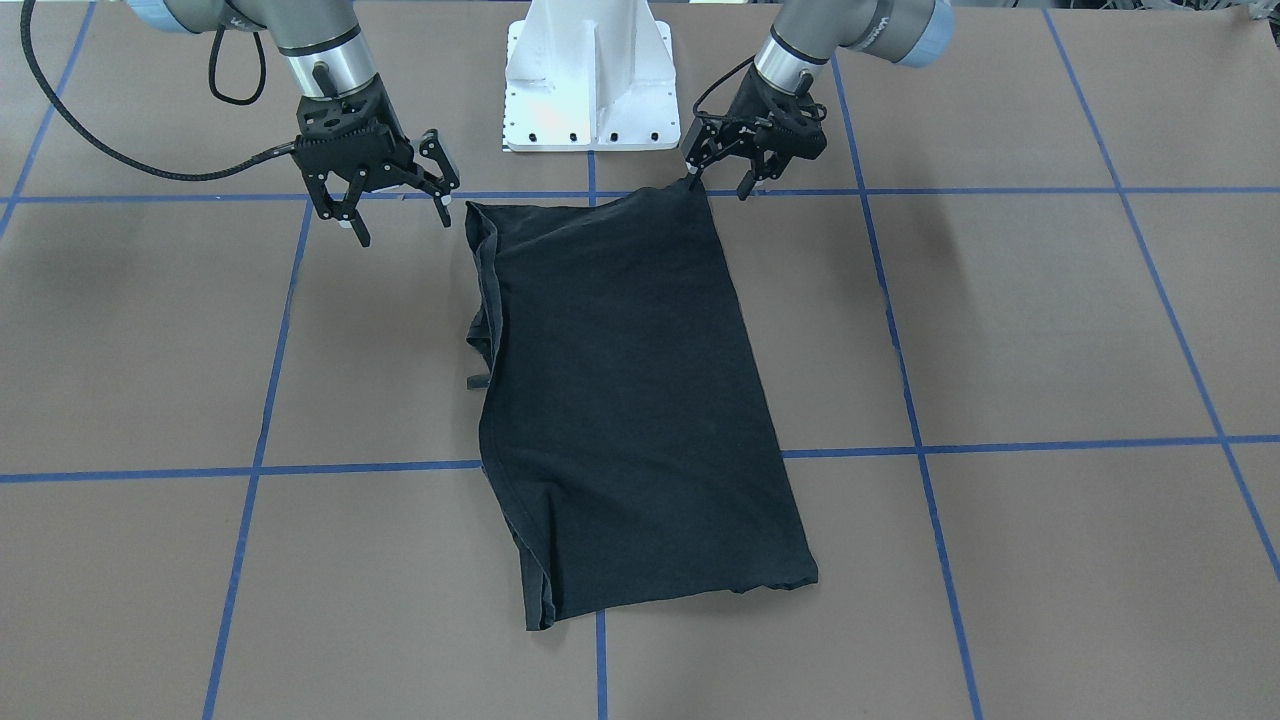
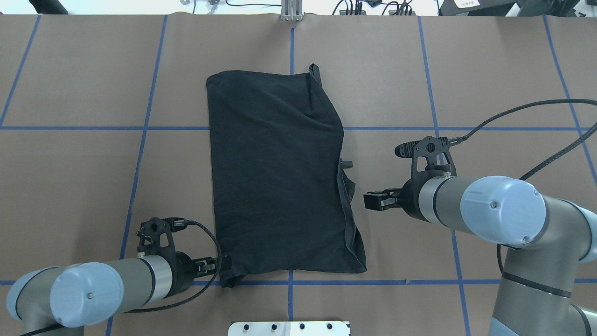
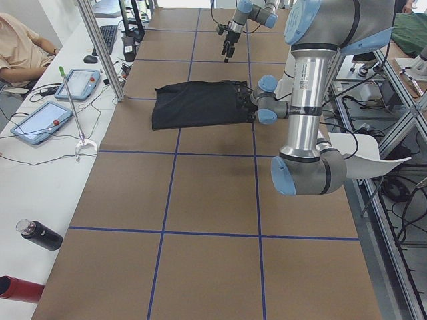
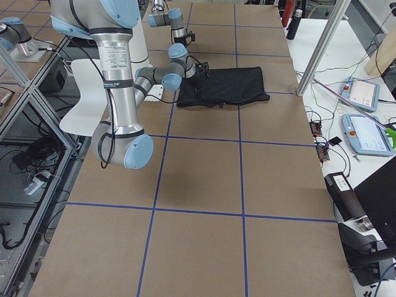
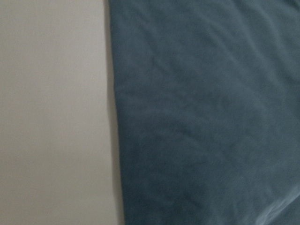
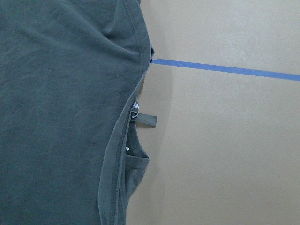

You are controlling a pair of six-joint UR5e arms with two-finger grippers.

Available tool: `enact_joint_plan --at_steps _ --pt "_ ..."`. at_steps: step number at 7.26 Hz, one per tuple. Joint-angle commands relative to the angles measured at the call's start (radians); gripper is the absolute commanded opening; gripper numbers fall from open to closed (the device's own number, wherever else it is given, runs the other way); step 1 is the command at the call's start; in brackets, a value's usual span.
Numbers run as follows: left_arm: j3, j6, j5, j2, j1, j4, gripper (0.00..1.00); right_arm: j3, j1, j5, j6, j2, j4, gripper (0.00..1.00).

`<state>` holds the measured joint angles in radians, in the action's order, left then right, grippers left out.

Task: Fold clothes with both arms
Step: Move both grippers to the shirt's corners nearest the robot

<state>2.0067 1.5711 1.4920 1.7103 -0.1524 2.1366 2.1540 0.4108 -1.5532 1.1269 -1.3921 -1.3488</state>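
The clothes are one black T-shirt [image 1: 630,400] [image 2: 275,177], folded into a long rectangle and lying flat on the brown table, print hidden. My left gripper [image 1: 719,185] [image 2: 218,266] sits low at the shirt's near corner on the robot's side. Its fingers stand apart, and one fingertip [image 1: 693,180] touches the corner. The left wrist view shows only the shirt's cloth [image 5: 206,117] and bare table. My right gripper [image 1: 398,225] [image 2: 371,201] hangs open beside the shirt's other long edge, clear of the cloth. The right wrist view shows that edge [image 6: 117,140] with a small tag [image 6: 146,120].
The white pedestal base [image 1: 590,80] stands just behind the shirt's near end. Blue tape lines [image 1: 910,400] grid the table. A side bench holds tablets [image 3: 40,120] and bottles [image 3: 39,235], with a person's sleeve [image 3: 20,47] beside it. A metal post [image 3: 100,47] rises at the table edge.
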Motion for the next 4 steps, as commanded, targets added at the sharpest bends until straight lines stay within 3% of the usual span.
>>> enact_joint_plan --at_steps 1,4 --pt "-0.041 0.004 -0.004 0.043 0.024 -0.03 0.68 -0.003 -0.001 0.002 0.001 0.001 0.0 1.0" --pt "-0.054 0.006 -0.004 0.055 0.037 -0.03 0.68 -0.005 -0.001 0.007 0.001 0.001 0.0 1.0"
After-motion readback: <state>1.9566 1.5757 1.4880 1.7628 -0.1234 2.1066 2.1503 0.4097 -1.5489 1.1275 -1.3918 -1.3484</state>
